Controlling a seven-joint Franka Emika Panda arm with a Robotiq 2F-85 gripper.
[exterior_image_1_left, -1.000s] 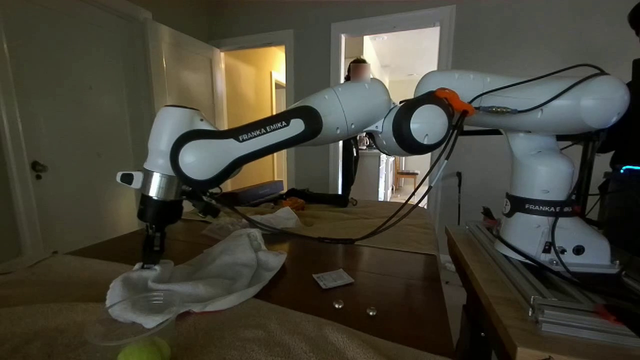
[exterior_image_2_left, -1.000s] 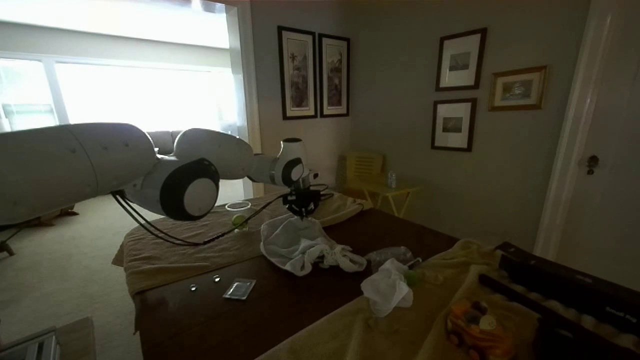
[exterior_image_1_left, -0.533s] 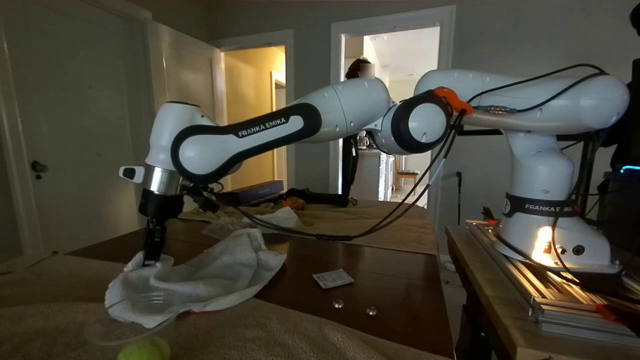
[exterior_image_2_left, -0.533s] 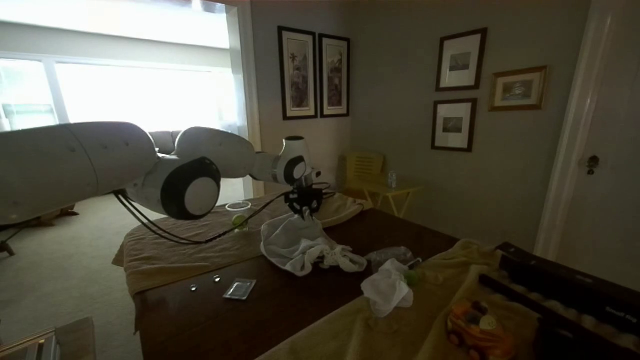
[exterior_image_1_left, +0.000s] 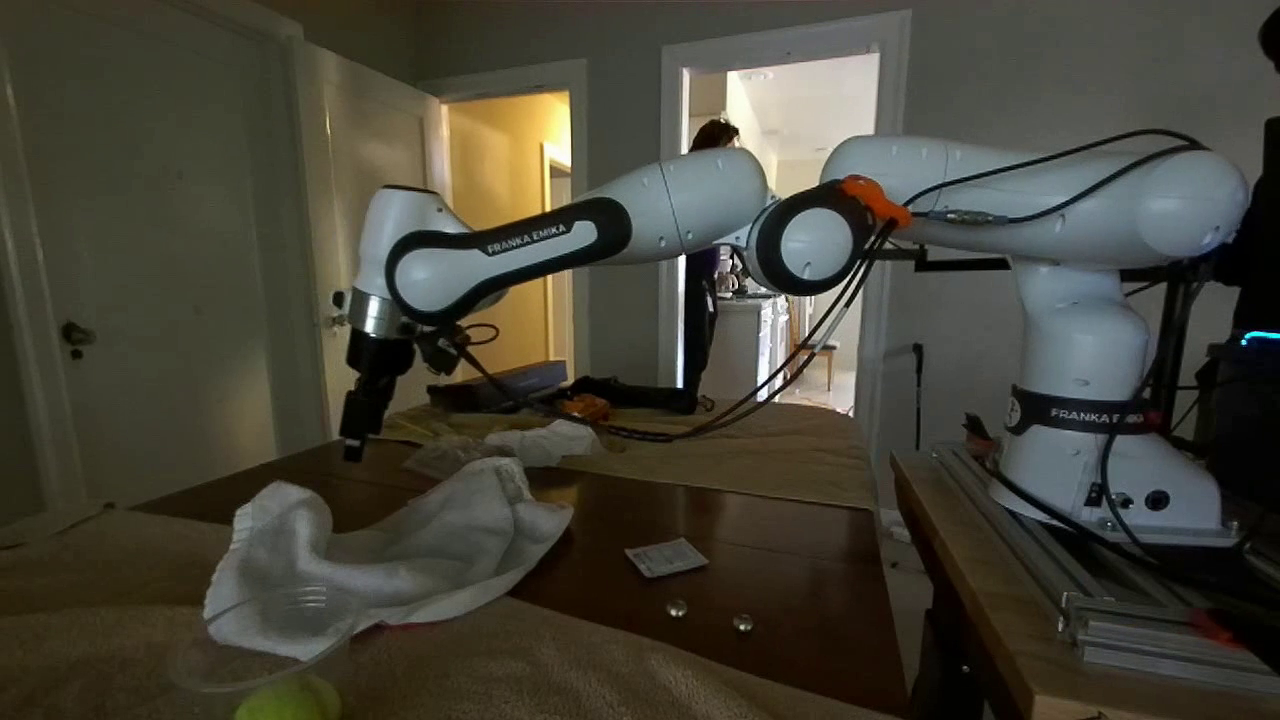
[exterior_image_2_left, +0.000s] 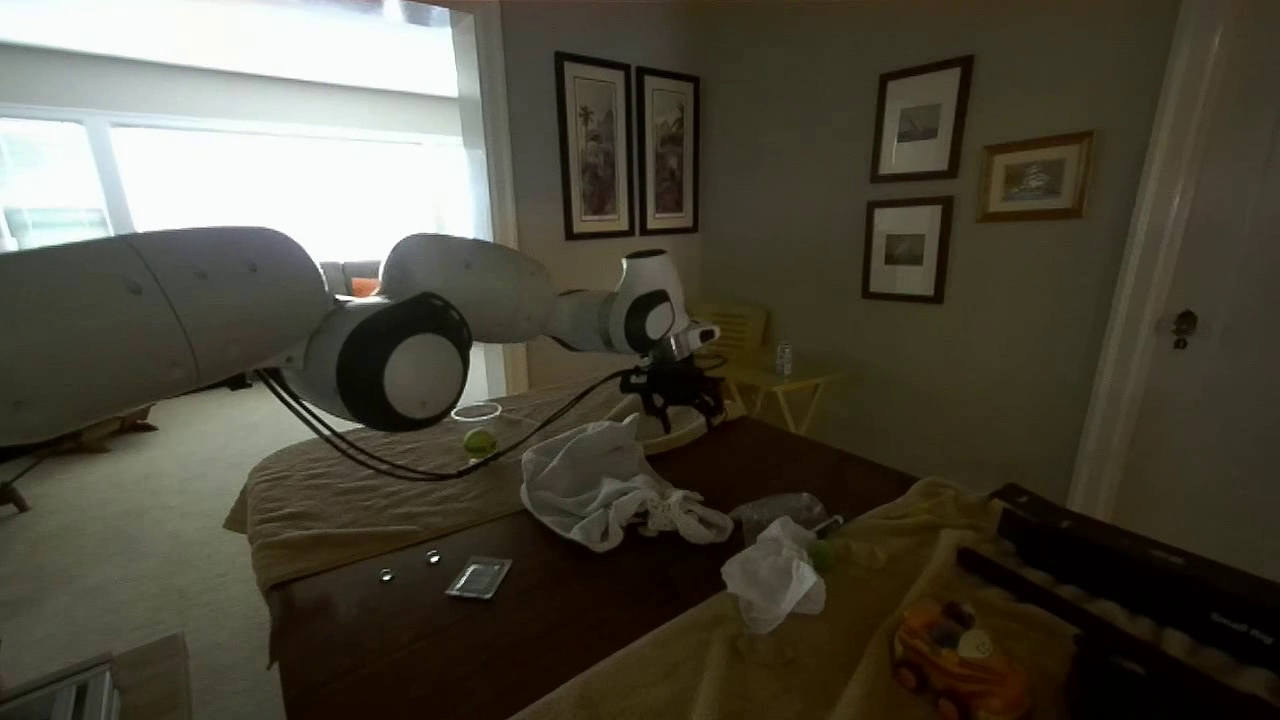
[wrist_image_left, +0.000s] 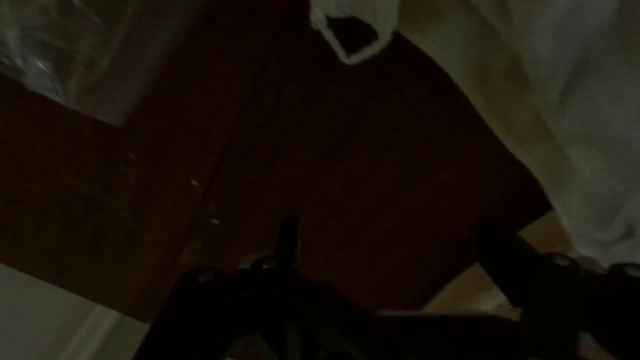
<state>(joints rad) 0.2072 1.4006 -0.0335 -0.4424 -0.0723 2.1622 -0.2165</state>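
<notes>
Dim light lay over the table (exterior_image_1_left: 790, 570), its wood partly covered by tan towels (exterior_image_2_left: 350, 520), probably, I thought, for protection. Near the white cloth (exterior_image_2_left: 585, 475), bunched across wood and towel, but apart from it, hung the gripper (exterior_image_2_left: 690, 414), fingers wide apart, holding nothing. A clear tub (exterior_image_2_left: 476, 419) seemed to keep a green ball (exterior_image_2_left: 480, 443) from rolling. FRANKA EMIKA marked the arm (exterior_image_1_left: 690, 205), "Small Rig" the dark box (exterior_image_2_left: 1140, 575).

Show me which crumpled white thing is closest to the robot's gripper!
The big white cloth: the open gripper hovers close by it. The smaller white bundle, next to the clear plastic, lies farther off.
</notes>
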